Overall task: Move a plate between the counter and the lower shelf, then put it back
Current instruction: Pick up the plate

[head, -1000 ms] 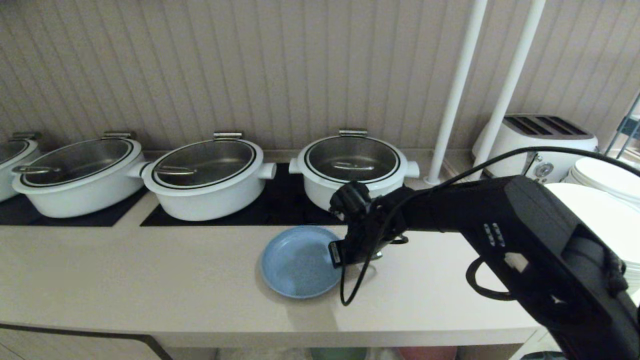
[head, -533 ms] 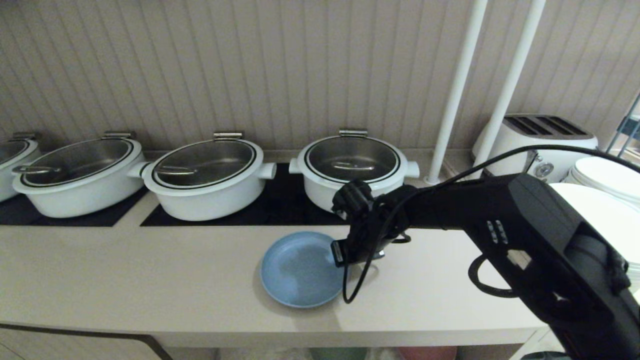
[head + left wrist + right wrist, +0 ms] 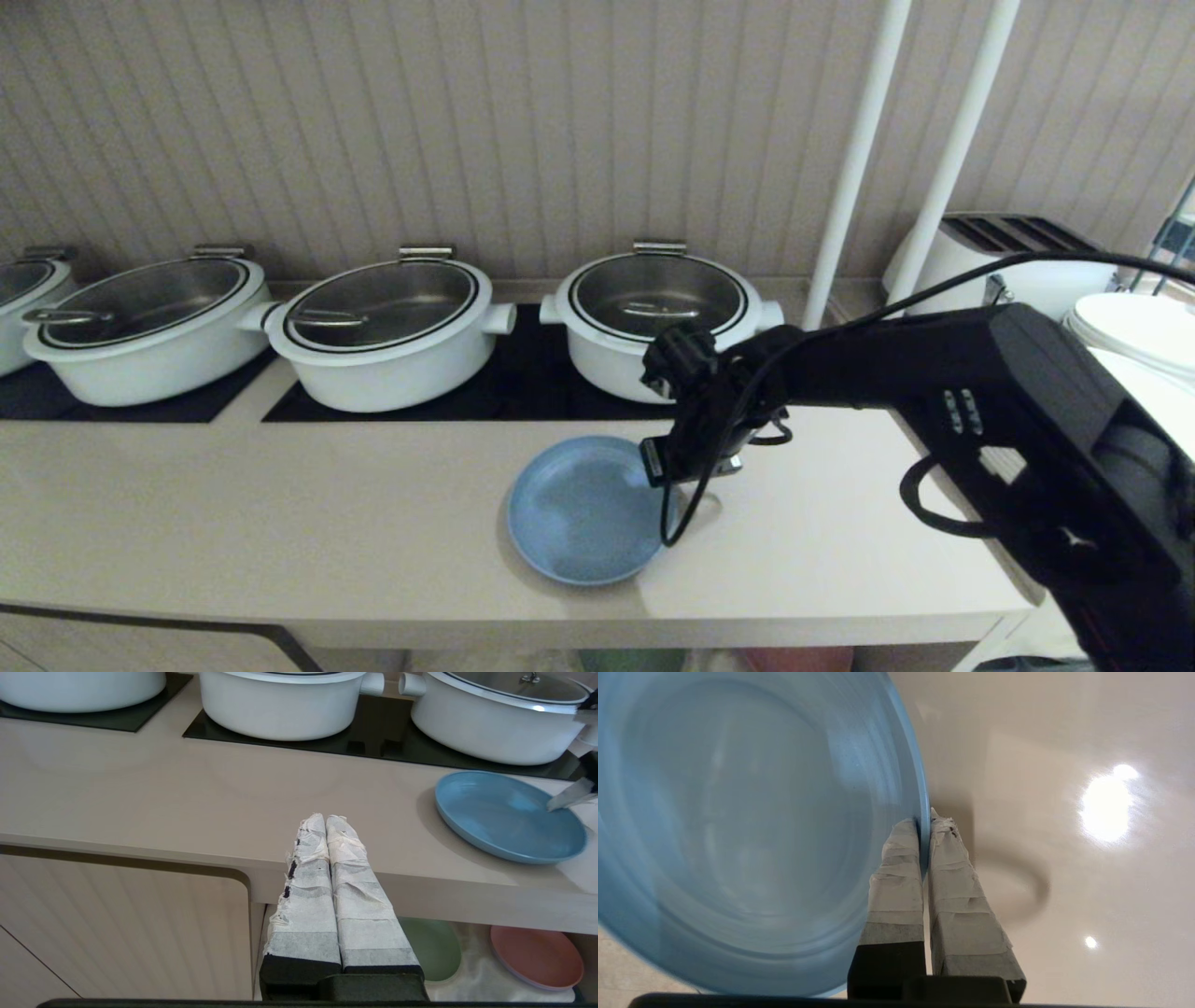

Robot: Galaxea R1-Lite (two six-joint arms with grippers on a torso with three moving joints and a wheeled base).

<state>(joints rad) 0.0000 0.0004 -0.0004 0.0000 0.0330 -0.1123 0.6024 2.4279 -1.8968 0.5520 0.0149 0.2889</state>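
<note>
A kitchen or buffet serving area: white lidded pots (image 3: 383, 331) sit in a row on black glass cooktop panels (image 3: 523, 387) set into a long beige worktop (image 3: 280, 523), with a white toaster (image 3: 1018, 266) and stacked white plates (image 3: 1134, 327) nearby.

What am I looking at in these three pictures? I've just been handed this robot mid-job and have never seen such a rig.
It is a wheeled robot with two arms, each ending in a two-fingered gripper.

The head view looks down from the robot's head at the counter. On it stand white pots on black cooktop panels, with a toaster and stacked white plates at the right. The black right arm reaches in, and the right gripper is shut on the rim of the plate, the small light-blue one.

The right wrist view sits behind those taped fingers: one inside the rim, one outside.

The left wrist view looks from the left gripper, shut on nothing, in front of the counter. Below, on the lower shelf, lie a green plate and a pink plate.
</note>
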